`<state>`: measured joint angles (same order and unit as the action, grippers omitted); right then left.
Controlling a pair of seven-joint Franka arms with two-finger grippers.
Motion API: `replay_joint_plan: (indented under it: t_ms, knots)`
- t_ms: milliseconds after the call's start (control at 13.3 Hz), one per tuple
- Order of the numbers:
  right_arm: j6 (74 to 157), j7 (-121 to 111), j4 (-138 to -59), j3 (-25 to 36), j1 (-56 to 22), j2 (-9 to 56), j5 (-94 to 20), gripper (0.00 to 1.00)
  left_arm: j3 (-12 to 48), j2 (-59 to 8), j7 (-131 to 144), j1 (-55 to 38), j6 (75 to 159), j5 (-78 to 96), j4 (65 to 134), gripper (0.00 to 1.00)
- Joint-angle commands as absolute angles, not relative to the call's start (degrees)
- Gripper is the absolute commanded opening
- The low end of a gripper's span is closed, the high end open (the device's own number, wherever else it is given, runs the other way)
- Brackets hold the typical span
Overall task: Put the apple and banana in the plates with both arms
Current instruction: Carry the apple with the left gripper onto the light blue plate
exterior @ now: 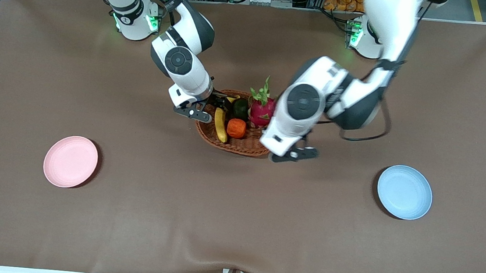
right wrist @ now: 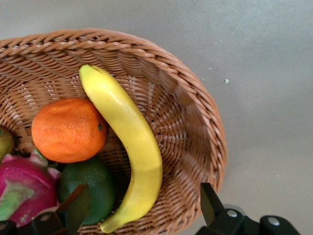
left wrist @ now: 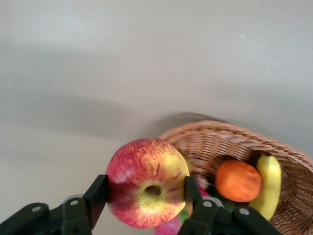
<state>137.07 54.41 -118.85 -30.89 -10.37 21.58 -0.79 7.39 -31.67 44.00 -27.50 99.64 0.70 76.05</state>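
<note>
- the pink plate (exterior: 70, 161) and the blue plate (exterior: 404, 192) sit nearest the front camera, well apart, one toward each end of the table.
- left gripper (left wrist: 146, 196) hangs over the basket (exterior: 242, 143) rim at the left arm's side, arm bent down, fingers (left wrist: 96, 193) clamped on the apple (left wrist: 147, 182).
- in the basket the banana (right wrist: 128, 142) lies beside the orange fruit (right wrist: 68, 129), with the dragon fruit (exterior: 262, 109) farther off.
- right gripper (exterior: 210, 107) leans over the basket, fingers (right wrist: 209, 201) spread wide either side of the banana's end.
</note>
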Motion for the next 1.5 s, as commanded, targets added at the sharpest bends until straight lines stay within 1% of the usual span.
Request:
replay_joint_plan:
  t_ms: [0, 225, 450, 525, 600, 825, 975, 1050, 1125, 1275, 1350, 1425]
  knots:
    - [141.1, 54.1, -119.1, -31.2, -10.5, 25.0, 0.2, 1.00, 7.6, -27.5, 32.7, -19.0, 94.3, 0.4, 77.3, 0.00]
    - [144.0, 54.3, -119.2, -31.1, -11.6, 27.5, 0.2, 0.98, 7.5, -27.2, 21.0, -10.0, 91.4, 0.1, 77.7, 0.00]
    - [144.1, 54.3, -119.3, -30.9, -12.1, 28.5, 0.3, 0.81, 7.5, -27.9, 8.5, -1.3, 91.8, -1.1, 78.0, 0.00]
    - [144.1, 54.3, -119.3, -30.9, -12.4, 28.9, 0.3, 0.79, 7.5, -28.9, 5.7, 1.4, 92.4, -3.0, 78.0, 0.00]
    - [144.1, 54.3, -119.3, -30.9, -12.5, 29.2, 0.3, 0.77, 7.6, -30.2, 2.5, 3.8, 94.1, -4.2, 78.0, 0.00]
    - [144.1, 54.3, -119.3, -30.8, -13.2, 30.5, 0.4, 0.76, 7.6, -36.2, -8.1, 10.8, 102.9, -4.4, 78.1, 0.00]
    - [144.2, 54.3, -119.3, -30.4, -13.3, 31.2, 0.4, 0.76, 7.6, -39.7, -14.1, 12.9, 108.3, -4.3, 78.3, 0.00]
    - [144.3, 54.3, -119.3, -30.2, -13.5, 31.3, 0.4, 0.74, 7.6, -40.9, -14.8, 13.2, 109.9, -4.4, 78.3, 0.00]
    - [144.3, 54.3, -119.3, -29.8, -13.8, 31.4, 0.4, 0.64, 7.6, -42.0, -15.3, 13.2, 111.4, -4.3, 78.2, 0.00]
    - [144.3, 54.3, -119.3, -28.7, -14.2, 31.4, 0.5, 0.33, 7.6, -43.2, -15.3, 13.2, 112.3, -3.4, 78.1, 0.00]
    - [144.2, 54.3, -119.2, -28.7, -14.2, 31.2, 0.5, 0.20, 7.6, -43.9, -15.3, 13.1, 112.3, -3.4, 78.0, 0.00]
    - [143.9, 54.3, -118.8, -28.3, -14.0, 30.7, 0.4, 0.13, 7.6, -44.1, -15.1, 13.1, 112.3, -3.3, 78.1, 0.00]
